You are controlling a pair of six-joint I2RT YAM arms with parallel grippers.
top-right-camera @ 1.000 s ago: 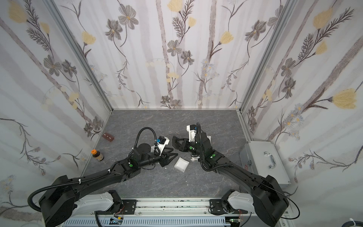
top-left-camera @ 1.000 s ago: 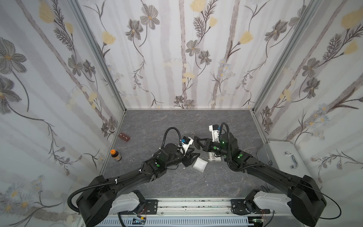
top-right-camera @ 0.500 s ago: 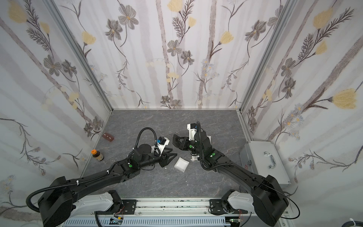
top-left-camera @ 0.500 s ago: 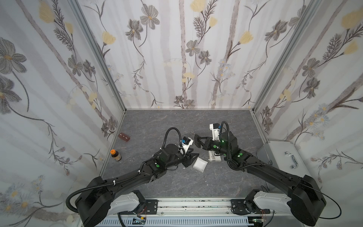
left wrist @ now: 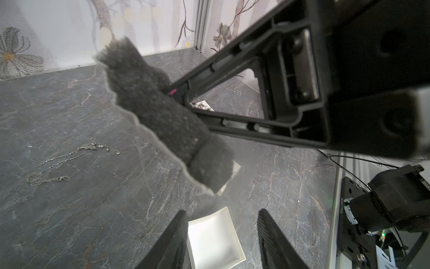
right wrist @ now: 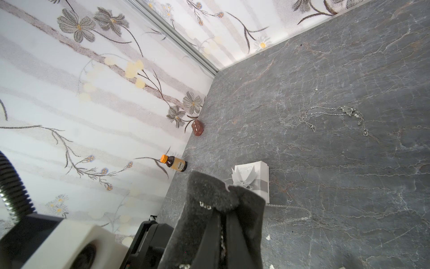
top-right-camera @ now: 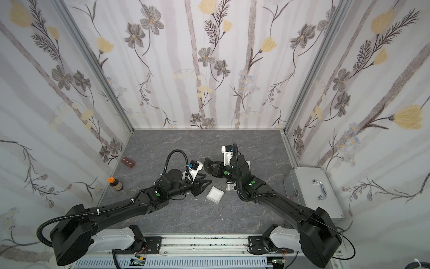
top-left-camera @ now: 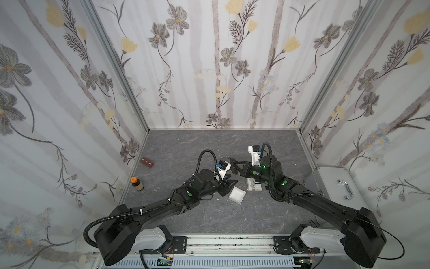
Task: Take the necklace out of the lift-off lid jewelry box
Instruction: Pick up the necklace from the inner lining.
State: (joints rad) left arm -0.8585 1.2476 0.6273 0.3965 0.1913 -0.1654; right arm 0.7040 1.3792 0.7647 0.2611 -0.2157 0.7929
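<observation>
My right gripper [top-left-camera: 233, 163] [right wrist: 223, 216] is shut on a dark grey foam pad [left wrist: 162, 116] [right wrist: 218, 198], held above the floor. Bits of silver chain [right wrist: 204, 205] cling to that pad and run between the jaws. A silver necklace [left wrist: 69, 158] [right wrist: 335, 116] lies loose on the grey floor, apart from both grippers. The open white box tray [top-left-camera: 237, 195] [top-right-camera: 215, 195] [left wrist: 214, 242] sits on the floor, looking empty. My left gripper [top-left-camera: 230, 184] [left wrist: 222, 210] hangs open just over the tray's near edge. The white lid [right wrist: 252, 181] with a ribbon bow lies beside it.
A small brown bottle [top-left-camera: 137, 184] with an orange cap stands by the left wall. Further back by that wall is a reddish-brown block [top-left-camera: 147, 162]. A metal case [top-left-camera: 335, 186] with a handle sits inside, against the right wall. The two wrists are close together mid-floor.
The right gripper with the foam pad has crept slightly toward the back. The left arm has barely moved and both grippers keep their state.
</observation>
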